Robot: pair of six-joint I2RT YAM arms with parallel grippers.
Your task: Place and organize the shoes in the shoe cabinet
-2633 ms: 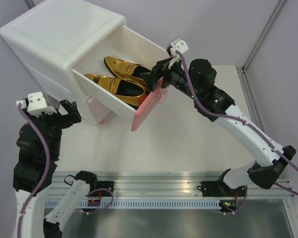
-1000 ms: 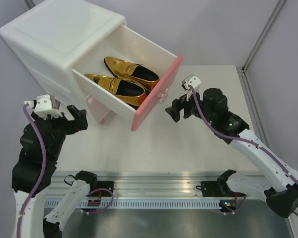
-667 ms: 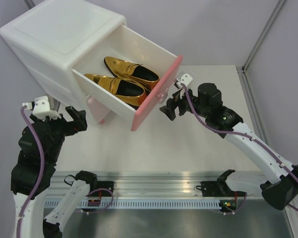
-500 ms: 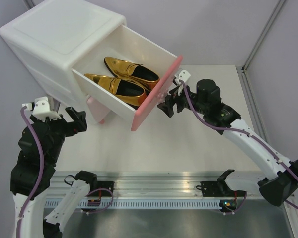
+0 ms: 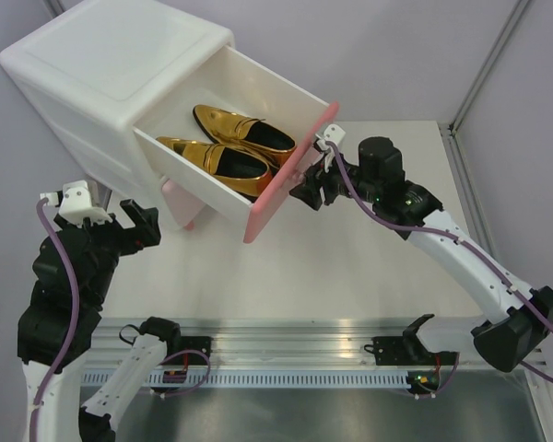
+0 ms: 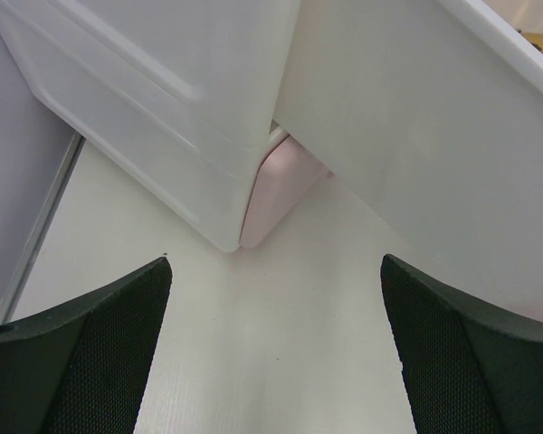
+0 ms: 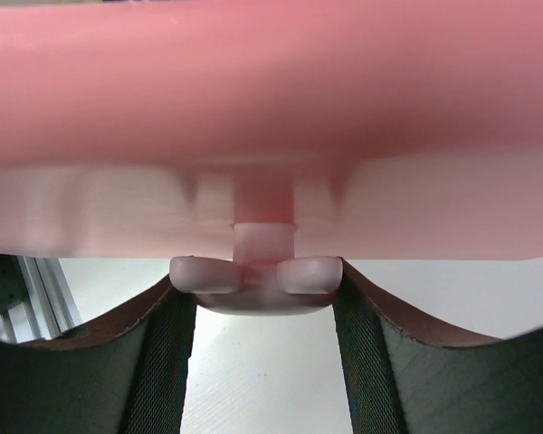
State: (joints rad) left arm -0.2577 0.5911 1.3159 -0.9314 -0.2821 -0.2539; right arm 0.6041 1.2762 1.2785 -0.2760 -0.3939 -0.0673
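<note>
Upper drawer (image 5: pixel 287 175), 2 gold shoes (image 5: pixel 217 158) inside: R gripper (image 5: pixel 306 191) closed on knob (image 7: pixel 258 282), holding it. Push-shut best kept square, ctr'd.

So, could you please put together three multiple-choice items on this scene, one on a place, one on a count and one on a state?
1. Where do the gold loafers lie?
A) in a cardboard box
B) in the open upper drawer
C) on a chair

2. How many loafers are in view?
A) two
B) three
C) four

3. What is the state of the left hand?
A) shut on a loafer
B) shut on a cloth
C) open and empty

Answers:
1 B: both lie side by side inside the pulled-out drawer.
2 A: only the gold pair shows.
3 C: its fingers stand wide apart with nothing between them.
</note>
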